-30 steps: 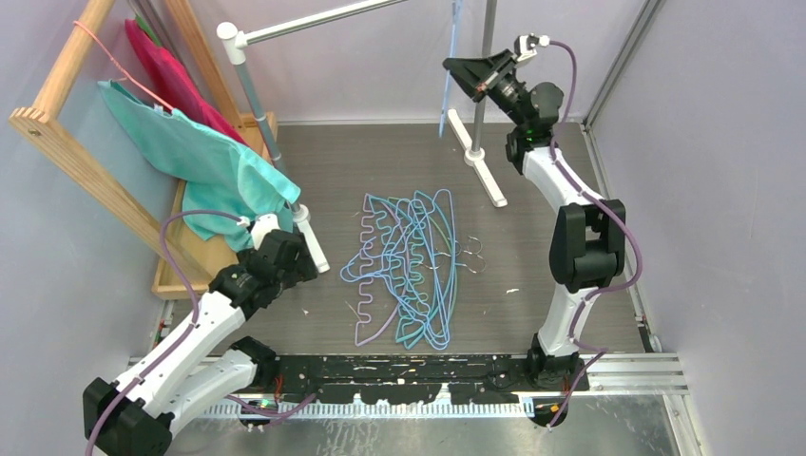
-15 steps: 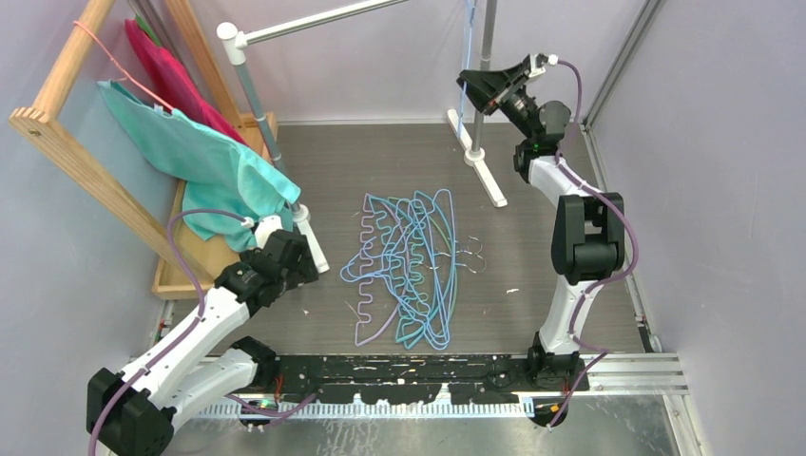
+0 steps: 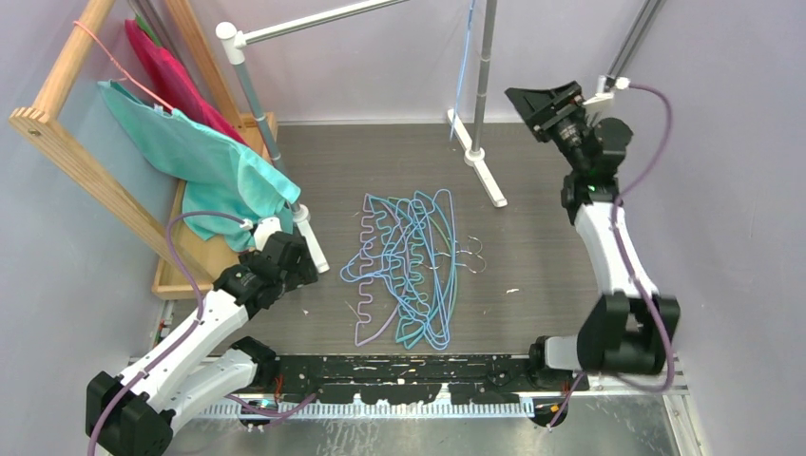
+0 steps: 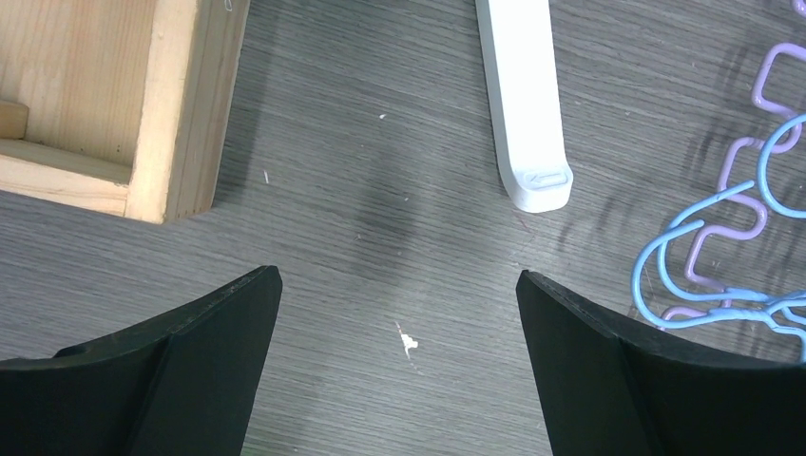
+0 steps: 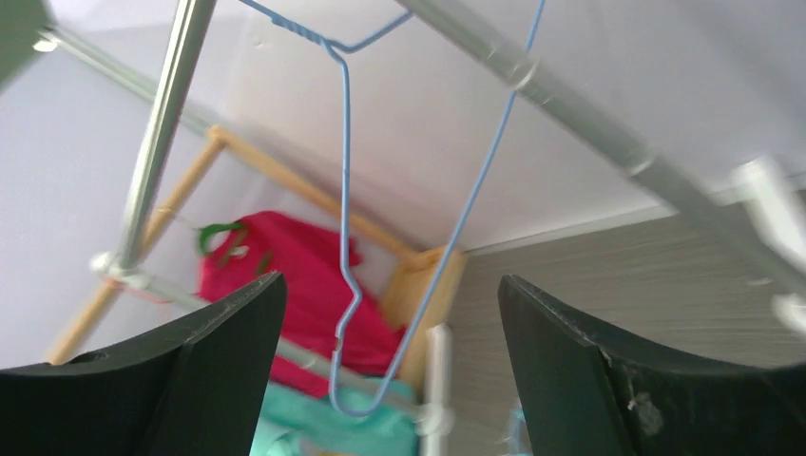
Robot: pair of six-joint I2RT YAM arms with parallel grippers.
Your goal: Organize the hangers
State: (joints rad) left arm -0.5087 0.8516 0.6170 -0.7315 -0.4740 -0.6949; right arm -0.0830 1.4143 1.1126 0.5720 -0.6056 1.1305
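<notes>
Your right fingers (image 5: 214, 375) stand wide apart with nothing between them. They are raised high at the far right and face a blue hanger (image 5: 344, 171) that hangs by its hook on the rail (image 5: 580, 119). They are clear of it and touch nothing.

Your left fingers (image 4: 190, 370) are spread too and empty. They sit low over the bare table (image 3: 380, 161), between the wooden tray (image 4: 181, 104) and the white rack foot (image 4: 527, 104). The edge of the pile (image 4: 708, 271) lies just to their right. From above, that pile sits mid-table between your two arms, with blue, teal and lavender hangers tangled together and their small hooks toward the right.

I judge you are between hangers: one is up on the rail and the rest wait on the table. The next move is to bring an arm down to the pile and take a single hanger. Choose one on top or at the edge and close near its neck, not on a wavy bar. Those bars look interlocked, so expect a neighbour to drag along. Lift slowly and shake it free before you carry it to the rail.
</notes>
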